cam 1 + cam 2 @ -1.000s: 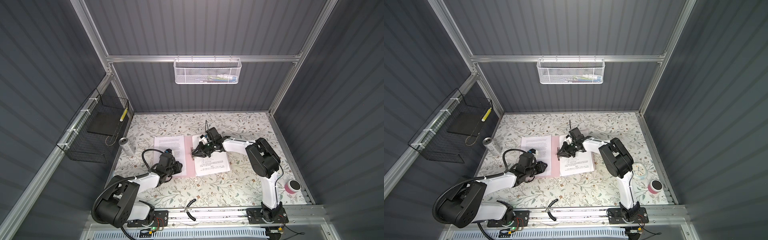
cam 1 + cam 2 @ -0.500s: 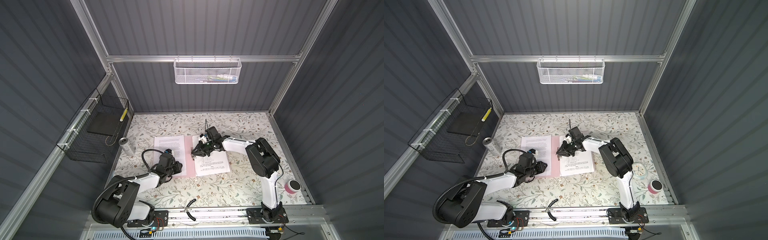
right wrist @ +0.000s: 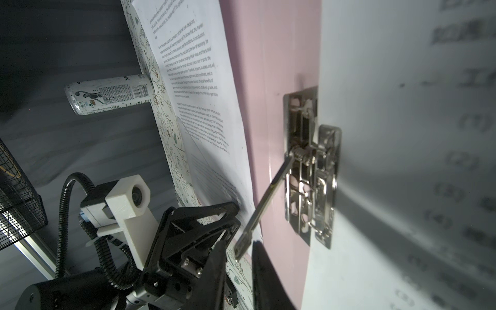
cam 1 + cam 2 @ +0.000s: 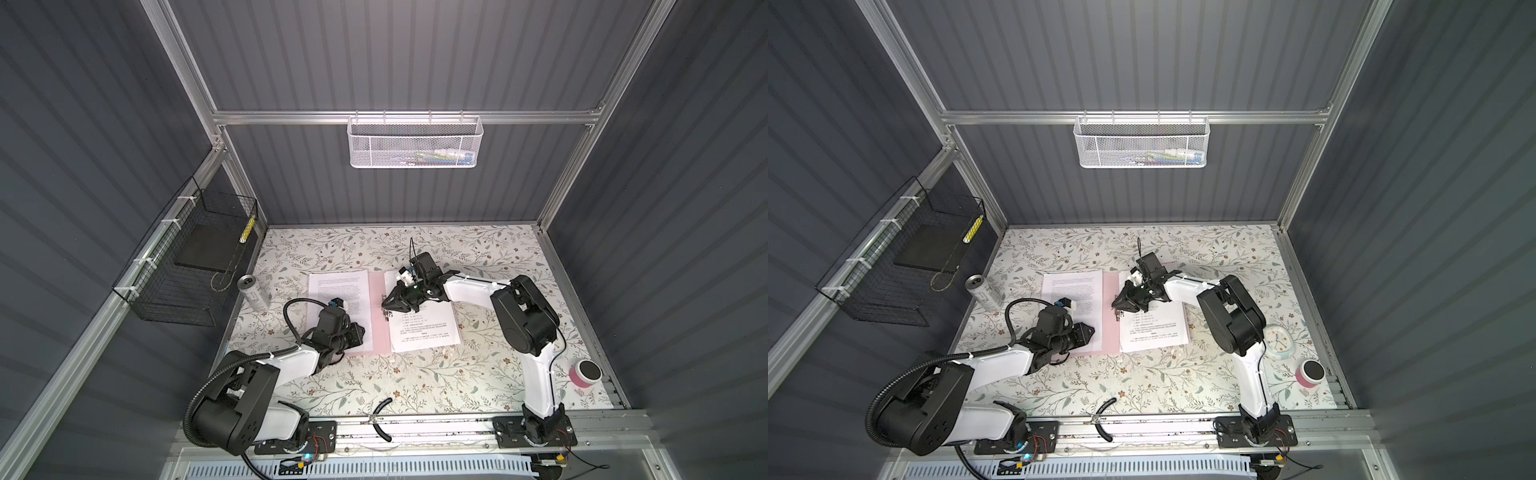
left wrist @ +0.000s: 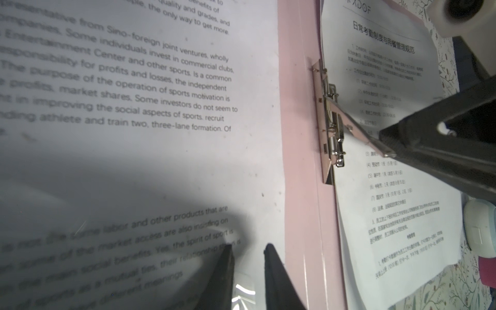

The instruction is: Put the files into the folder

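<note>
Open folder (image 4: pixel 376 320) w/ sheets (image 4: pixel 424 332) takes up mid table (image 4: pixel 332 245). Raised clip lever (image 3: pixel 268 193) sticks up off spine, tip between right gripper (image 4: pixel 385 306) fingers, so approach from right is blocked. Left gripper (image 4: pixel 360 332) sits low over left sheet (image 4: pixel 338 286), front part. Can (image 4: pixel 253 291) upright near left sheet's outer edge, narrow gap. Clock (image 4: pixel 1278 341) & pink cup (image 4: pixel 584 372) near right arm. Back & front table strips give wide passage

Pink folder (image 4: pixel 378 332) lying open, printed white files (image 4: pixel 424 332) on both covers

Right gripper (image 3: pixel 239 248) jaws are part open around the folder (image 3: pixel 268 80) clip's lever (image 3: pixel 271 193).
</note>
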